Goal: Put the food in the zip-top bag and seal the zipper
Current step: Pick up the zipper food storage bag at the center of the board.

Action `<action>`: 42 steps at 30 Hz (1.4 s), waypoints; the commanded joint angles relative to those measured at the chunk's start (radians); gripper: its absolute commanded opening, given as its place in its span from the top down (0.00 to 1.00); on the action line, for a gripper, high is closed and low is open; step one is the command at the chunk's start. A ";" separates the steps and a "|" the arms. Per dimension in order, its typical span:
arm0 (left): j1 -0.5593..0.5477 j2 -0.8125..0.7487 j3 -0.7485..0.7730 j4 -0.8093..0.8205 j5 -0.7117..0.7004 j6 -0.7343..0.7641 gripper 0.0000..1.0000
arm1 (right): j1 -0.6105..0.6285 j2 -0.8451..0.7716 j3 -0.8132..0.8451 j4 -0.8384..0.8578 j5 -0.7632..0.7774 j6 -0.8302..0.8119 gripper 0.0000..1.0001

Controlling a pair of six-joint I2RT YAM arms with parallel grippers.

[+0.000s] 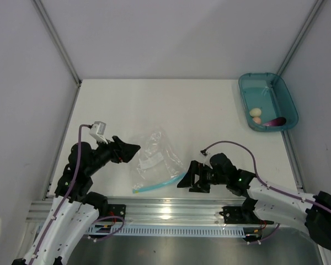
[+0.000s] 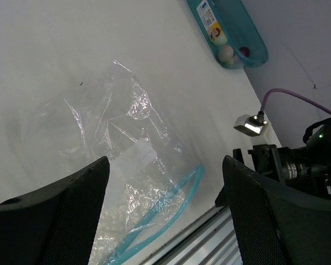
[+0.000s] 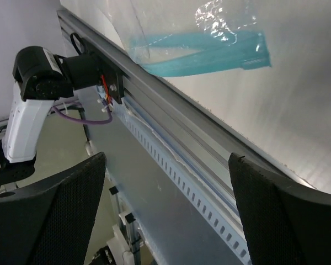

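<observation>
While my left gripper (image 1: 131, 149) and right gripper (image 1: 183, 179) both hang released, nothing between their fingers, the zip-top bag (image 1: 153, 157) lies flat on the table (image 1: 154, 105) between them, its teal zipper (image 1: 157, 185) along the near side, close to the aluminium rail (image 1: 171, 212). Bare table runs beyond to the teal tray (image 1: 281, 94) at the far right edge, holding the food (image 1: 257, 120): two pale egg shapes (image 1: 255, 112) and a dark purple piece (image 1: 275, 122). Only my left wrist view shows the tray's sticker (image 2: 209, 21); both my right wrist view and the top view, the left arm's base (image 3: 38, 77) below the rail.
</observation>
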 commanded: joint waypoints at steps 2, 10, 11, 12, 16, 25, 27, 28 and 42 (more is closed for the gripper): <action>-0.032 -0.007 0.051 -0.033 -0.041 0.003 0.16 | 0.073 0.135 0.032 0.235 0.001 0.084 0.07; -0.088 -0.033 0.071 -0.088 -0.071 0.009 0.19 | 0.091 0.332 0.046 0.478 0.072 0.173 0.09; -0.093 -0.035 0.068 -0.094 -0.070 0.008 0.19 | 0.091 0.343 0.049 0.498 0.079 0.182 0.09; -0.098 -0.037 0.067 -0.102 -0.070 0.006 0.19 | 0.091 0.353 0.052 0.507 0.101 0.192 0.10; -0.124 -0.044 0.054 -0.103 -0.060 -0.012 0.20 | 0.093 0.377 0.074 0.530 0.147 0.198 0.13; -0.271 -0.041 0.033 -0.110 -0.163 -0.049 0.24 | 0.091 0.423 0.072 0.538 0.253 0.225 0.25; -0.324 -0.035 0.028 -0.102 -0.191 -0.061 0.24 | 0.093 0.435 0.065 0.548 0.283 0.236 0.30; -0.341 -0.030 0.033 -0.100 -0.221 -0.067 0.24 | 0.093 0.439 0.057 0.568 0.294 0.244 0.32; -0.547 0.034 0.060 -0.126 -0.421 -0.064 0.25 | 0.091 0.589 0.018 0.854 0.406 0.216 0.55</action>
